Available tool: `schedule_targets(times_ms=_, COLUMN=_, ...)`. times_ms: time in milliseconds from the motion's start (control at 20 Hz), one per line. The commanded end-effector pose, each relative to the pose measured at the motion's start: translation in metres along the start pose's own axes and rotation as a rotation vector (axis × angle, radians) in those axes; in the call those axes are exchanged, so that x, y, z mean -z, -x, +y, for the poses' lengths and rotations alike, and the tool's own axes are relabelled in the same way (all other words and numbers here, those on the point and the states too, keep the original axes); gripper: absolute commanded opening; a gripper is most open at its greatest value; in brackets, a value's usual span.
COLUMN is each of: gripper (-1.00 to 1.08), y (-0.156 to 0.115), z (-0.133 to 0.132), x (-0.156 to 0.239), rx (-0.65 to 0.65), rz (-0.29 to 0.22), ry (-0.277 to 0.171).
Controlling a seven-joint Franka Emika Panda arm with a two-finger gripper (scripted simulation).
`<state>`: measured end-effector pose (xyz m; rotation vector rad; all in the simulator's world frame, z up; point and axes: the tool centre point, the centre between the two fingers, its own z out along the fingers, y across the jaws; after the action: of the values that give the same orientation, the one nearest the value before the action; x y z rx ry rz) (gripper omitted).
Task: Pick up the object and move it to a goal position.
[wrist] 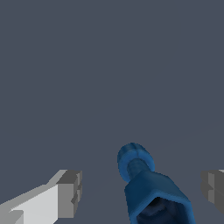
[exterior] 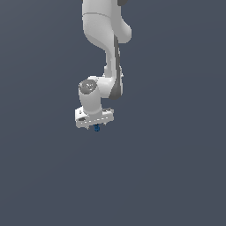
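Nearest the wrist camera, the object (wrist: pixel 153 192) sits between the two grey fingertips (wrist: pixel 70 192), with clear gaps on both sides, so the gripper (wrist: pixel 142 192) is released, touching nothing. Its blue ribbed knob points toward 12 o'clock, a darker hollow at 6. Only the exterior view shows the white arm (exterior: pixel 108 66) descending from 12 o'clock, the object (exterior: pixel 96 128) just under the gripper (exterior: pixel 95 125), and plain dark ground open on every side
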<state>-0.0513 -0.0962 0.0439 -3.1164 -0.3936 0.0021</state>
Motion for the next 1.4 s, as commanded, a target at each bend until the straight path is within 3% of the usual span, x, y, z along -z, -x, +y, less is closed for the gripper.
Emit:
schedule_targets(times_ms=0, gripper=-1.0, y=-0.001, z=0.0, x=-0.001, rx=0.0, rz=0.001, ry=0.001)
schedule_targets(times_ms=750, gripper=-1.0, y=-0.004, z=-0.005, x=0.007, rx=0.0, rz=0.002, ry=0.001)
schedule_targets(times_ms=1350, gripper=-1.0, y=-0.041, z=-0.051, x=0.079, rx=0.0, rz=0.001, ry=0.001)
